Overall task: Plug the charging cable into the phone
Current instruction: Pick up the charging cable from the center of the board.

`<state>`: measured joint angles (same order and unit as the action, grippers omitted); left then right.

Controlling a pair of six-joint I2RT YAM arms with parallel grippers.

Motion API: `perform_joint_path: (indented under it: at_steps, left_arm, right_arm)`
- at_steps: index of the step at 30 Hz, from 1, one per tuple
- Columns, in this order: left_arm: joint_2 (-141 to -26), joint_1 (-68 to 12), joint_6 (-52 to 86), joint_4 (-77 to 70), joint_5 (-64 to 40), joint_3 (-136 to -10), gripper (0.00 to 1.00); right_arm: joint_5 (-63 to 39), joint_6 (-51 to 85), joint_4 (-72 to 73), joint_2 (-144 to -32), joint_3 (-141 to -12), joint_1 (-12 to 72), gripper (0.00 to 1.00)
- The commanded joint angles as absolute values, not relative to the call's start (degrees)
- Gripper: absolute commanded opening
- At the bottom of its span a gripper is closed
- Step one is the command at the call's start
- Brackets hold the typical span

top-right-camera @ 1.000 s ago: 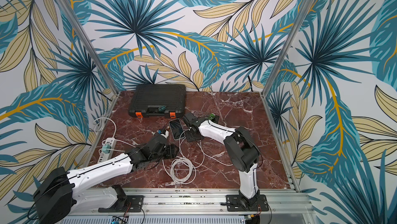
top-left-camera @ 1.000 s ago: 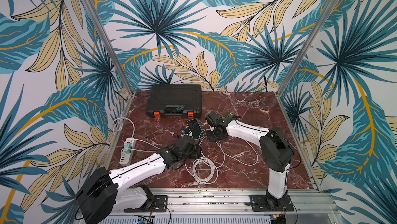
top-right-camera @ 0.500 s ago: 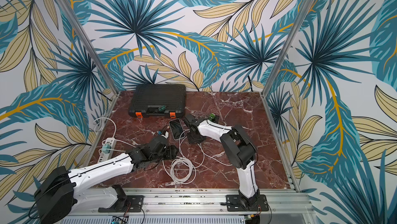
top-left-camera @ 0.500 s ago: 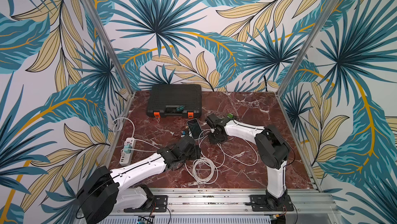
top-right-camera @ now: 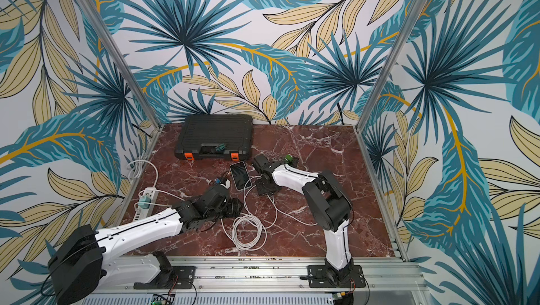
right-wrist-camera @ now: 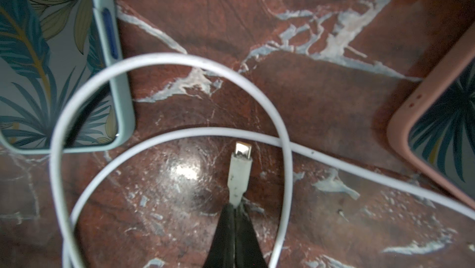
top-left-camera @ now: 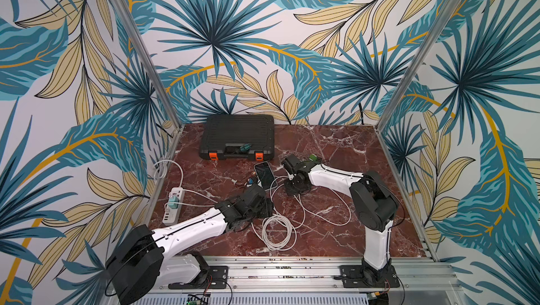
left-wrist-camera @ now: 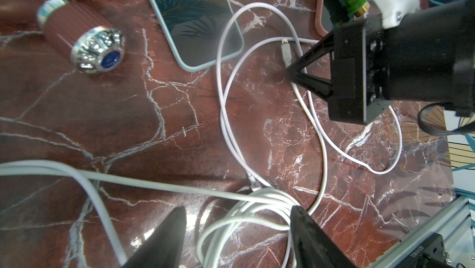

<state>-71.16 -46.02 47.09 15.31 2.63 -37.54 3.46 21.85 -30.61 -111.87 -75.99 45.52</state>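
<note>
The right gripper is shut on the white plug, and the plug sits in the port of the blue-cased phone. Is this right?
Not quite. The right gripper is shut on the white plug, but the right wrist view shows the plug's metal tip bare, apart from the blue-cased phone, not in its port.

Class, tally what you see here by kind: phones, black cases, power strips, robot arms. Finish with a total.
Phones: 2 (mint phone, pink phone)
Black case: 1
Power strip: 1
Arms: 2 (left arm, right arm)
Total: 6
</note>
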Motion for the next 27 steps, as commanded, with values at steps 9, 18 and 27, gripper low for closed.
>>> perform_joint_path:
  at_steps: [9, 18, 27]
  left_arm:
    - [-66.46, -45.74, 39.77, 5.48, -1.35, -36.47, 0.67]
    - [-68.62, -45.76, 30.81, -21.33, -10.1, -29.73, 0.64]
    - [-77.66, -45.87, 24.56, -32.83, -9.28, -31.49, 0.63]
  right_arm:
    - [2.69, 22.2, -17.24, -93.69, -65.08, 45.62, 0.0]
    - [0.12, 24.46, -7.78, -84.74, -56.93, 45.57, 0.0]
    - [-4.82, 26.46, -5.0, -78.54, -52.87, 43.14, 0.0]
